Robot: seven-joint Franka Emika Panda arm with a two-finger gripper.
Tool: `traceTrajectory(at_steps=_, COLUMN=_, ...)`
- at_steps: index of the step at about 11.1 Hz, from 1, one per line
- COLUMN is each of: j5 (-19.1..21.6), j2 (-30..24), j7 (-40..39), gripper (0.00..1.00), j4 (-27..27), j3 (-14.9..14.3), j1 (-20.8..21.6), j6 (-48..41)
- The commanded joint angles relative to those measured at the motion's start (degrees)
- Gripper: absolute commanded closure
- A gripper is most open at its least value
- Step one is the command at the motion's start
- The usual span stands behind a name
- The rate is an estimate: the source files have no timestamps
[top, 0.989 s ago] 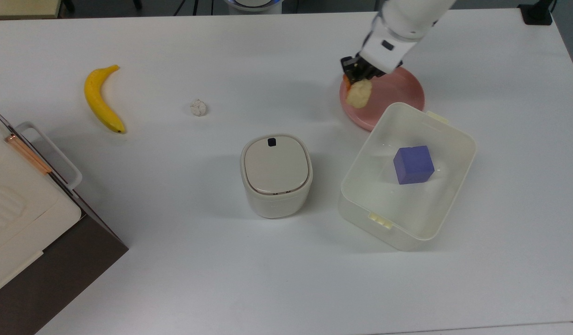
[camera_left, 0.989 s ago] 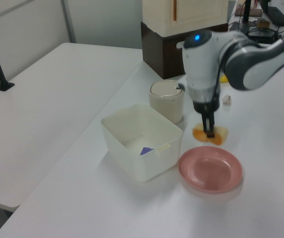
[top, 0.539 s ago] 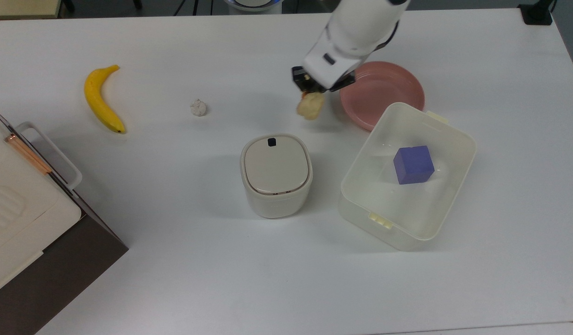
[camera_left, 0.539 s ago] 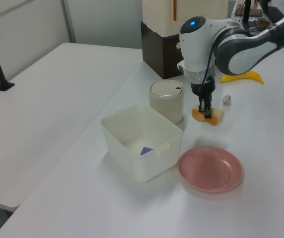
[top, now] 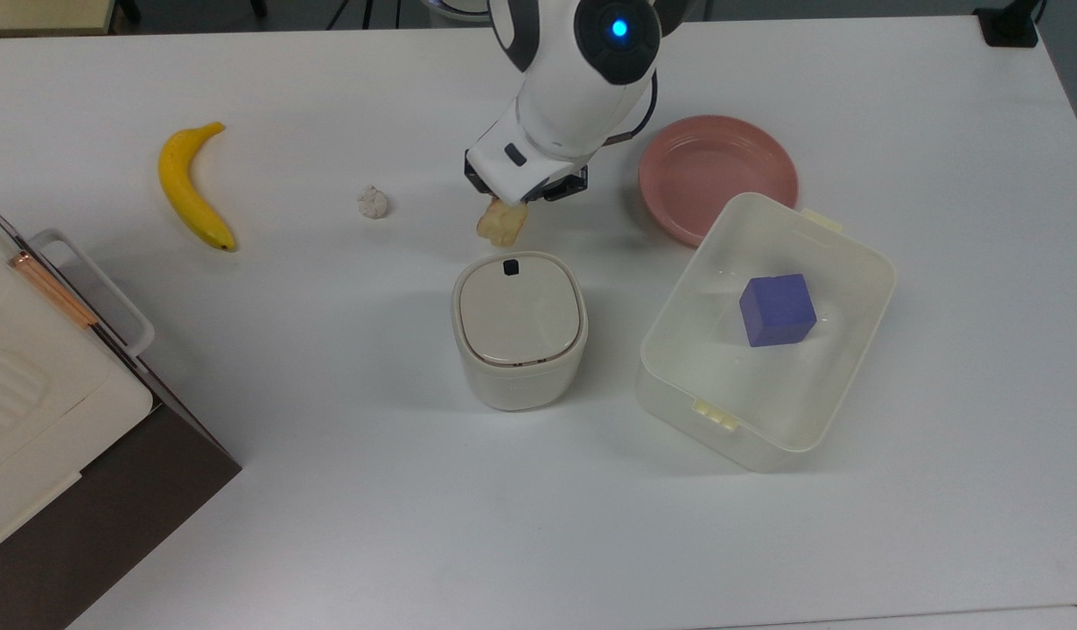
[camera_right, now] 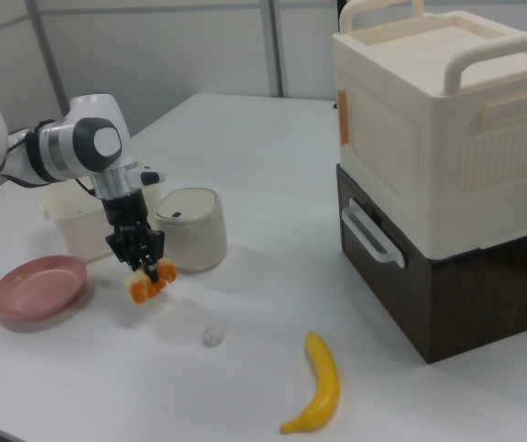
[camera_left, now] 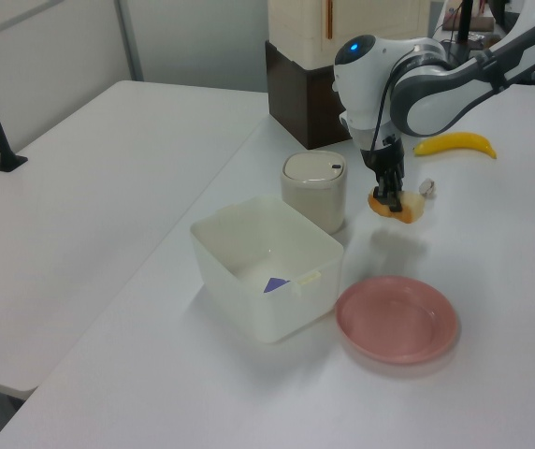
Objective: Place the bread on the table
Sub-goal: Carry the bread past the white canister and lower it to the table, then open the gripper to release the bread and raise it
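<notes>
Sitting in the white bin, a purple cube.

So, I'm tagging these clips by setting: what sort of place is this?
Likely a robotics lab or office test bench: a white robot arm holds a small pale-yellow bread above a large plain white table, with grey partition walls behind.

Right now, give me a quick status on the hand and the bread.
Hand starting to open on the bread. Bread held above the table, clear of the pink plate. Lidded canister close beside the drop spot.
</notes>
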Motion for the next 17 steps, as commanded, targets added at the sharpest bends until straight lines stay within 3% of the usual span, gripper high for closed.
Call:
traceTrajectory(at_steps=1, j5=-1.08, j2=-0.62, j7=-0.15, gripper=0.0, j4=-0.49, j3=-0.53, j1=0.7, j6=-0.7)
traceTrajectory(at_steps=4, j5=-1.08, j2=-1.06, j7=0.2, gripper=0.0, j4=-0.32, j3=-0.61, j1=0.53, j6=-1.66)
traceTrajectory(at_steps=8, j5=-0.03, j2=-9.04, j7=0.29, gripper=0.0, j4=2.66, j3=-2.01, j1=-3.5, j6=-5.34)
traceTrajectory(at_steps=11, j5=5.14, j2=-13.45, j7=-3.03, gripper=0.0, j4=6.17, j3=-7.71, j1=-4.22, j6=-6.93)
traceTrajectory(at_steps=14, j5=6.12, j2=-13.98, j7=-4.28, gripper=0.0, j4=9.0, j3=-12.28, j1=-4.04, j6=-7.73)
traceTrajectory(at_steps=17, j5=10.86, j2=-16.78, j7=-14.53, gripper=0.0, j4=10.05, j3=-18.08, j1=-3.69, j6=-9.3)
